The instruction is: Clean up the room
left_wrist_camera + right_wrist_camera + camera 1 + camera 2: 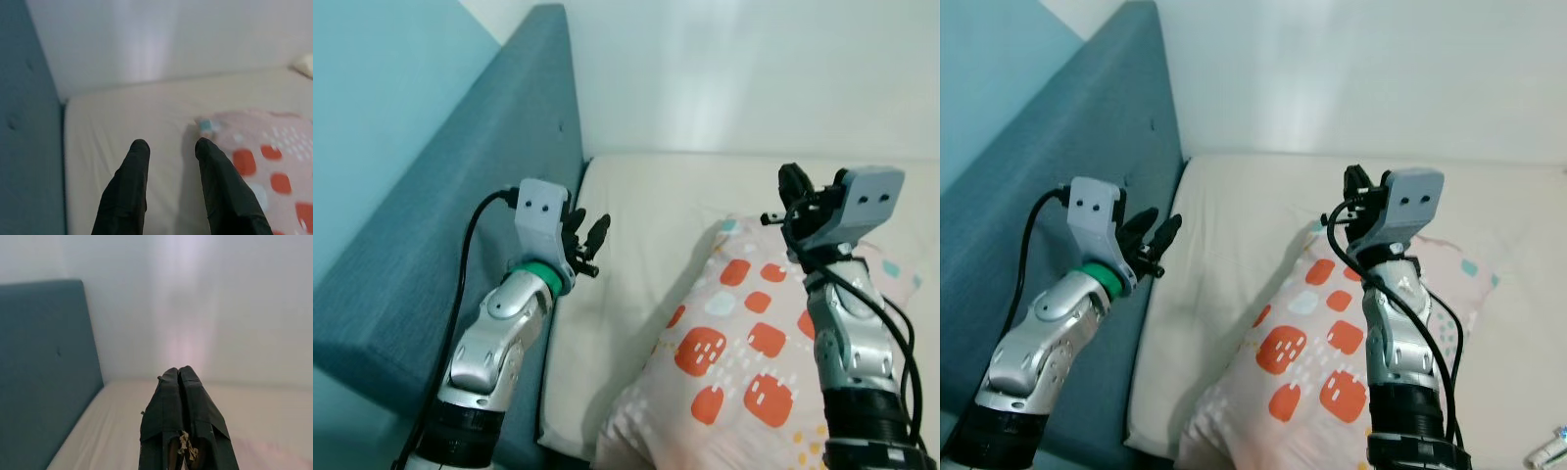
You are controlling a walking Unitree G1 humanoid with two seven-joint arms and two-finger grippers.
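Two grippers are hovering above the cream mattress point(636, 225): left gripper point(590, 241) fingers spread, right gripper point(178, 374) fingers pressed together; the orange-patterned pillow point(724, 362) is lying beneath the right arm.

Pink pillow point(734, 362), orange-red and pale blue squares, lying flat on cream mattress point(636, 225).

We see a pale pink pillow point(744, 362) printed with orange-red rounded squares, some flecked white, plus small mint and yellow patches, at lower right. The mattress point(636, 255) beneath is cream. At left, the headboard point(440, 215) is dusty teal-blue; the wall point(754, 69) above is white. Our silver arms end in black fingers point(128, 191).
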